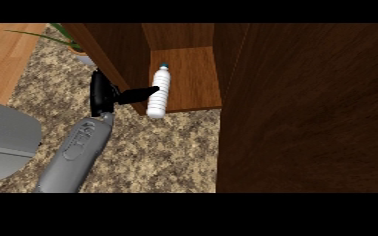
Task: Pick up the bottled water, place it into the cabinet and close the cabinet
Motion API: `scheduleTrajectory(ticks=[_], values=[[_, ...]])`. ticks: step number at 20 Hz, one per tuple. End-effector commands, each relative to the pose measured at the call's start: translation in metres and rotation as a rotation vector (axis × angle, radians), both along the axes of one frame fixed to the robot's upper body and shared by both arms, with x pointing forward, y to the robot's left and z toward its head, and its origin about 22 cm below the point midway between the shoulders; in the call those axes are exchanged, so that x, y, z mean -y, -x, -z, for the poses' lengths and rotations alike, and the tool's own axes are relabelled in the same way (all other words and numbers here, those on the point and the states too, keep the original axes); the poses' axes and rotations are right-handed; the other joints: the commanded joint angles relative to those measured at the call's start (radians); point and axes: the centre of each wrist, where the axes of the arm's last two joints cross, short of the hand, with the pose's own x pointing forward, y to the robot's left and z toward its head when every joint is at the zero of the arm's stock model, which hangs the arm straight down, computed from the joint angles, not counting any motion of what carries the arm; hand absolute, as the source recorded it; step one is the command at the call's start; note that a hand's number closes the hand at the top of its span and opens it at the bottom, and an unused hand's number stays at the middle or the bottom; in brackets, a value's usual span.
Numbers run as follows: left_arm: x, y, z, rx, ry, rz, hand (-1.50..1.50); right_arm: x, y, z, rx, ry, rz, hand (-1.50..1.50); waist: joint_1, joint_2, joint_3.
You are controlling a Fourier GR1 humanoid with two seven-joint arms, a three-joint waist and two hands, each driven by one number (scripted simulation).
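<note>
Beside the cabinet (184, 75), white ribbed bottled water (159, 92) lies tilted.

The counter (162, 150) is speckled brown and beige stone, seen from steeply above. To its far left runs a strip of pale wood (16, 55). A potted plant (74, 44) with thin green leaves stands on the counter near that strip. A grey rounded object (15, 140) lies at the counter's left edge.
</note>
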Motion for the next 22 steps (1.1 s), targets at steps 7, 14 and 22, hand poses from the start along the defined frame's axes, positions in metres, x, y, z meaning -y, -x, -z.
scheduleTrajectory(ticks=[7, 14, 22], values=[[0.04, -0.043, -0.043, 0.124, 0.245, 0.255, -1.5, 0.006, 0.001, 0.002, 0.008, 0.026, 0.03, -1.5, 0.002, 0.023, -0.008], [0.041, -0.045, -0.041, 0.221, 0.324, 0.364, -1.5, 0.001, 0.009, -0.016, 0.025, 0.019, 0.054, -1.5, 0.033, 0.013, -0.007], [0.038, -0.017, -0.022, 0.213, 0.422, 0.463, -1.5, 0.009, 0.016, -0.01, -0.019, 0.019, 0.105, -1.5, 0.081, 0.001, -0.005]])
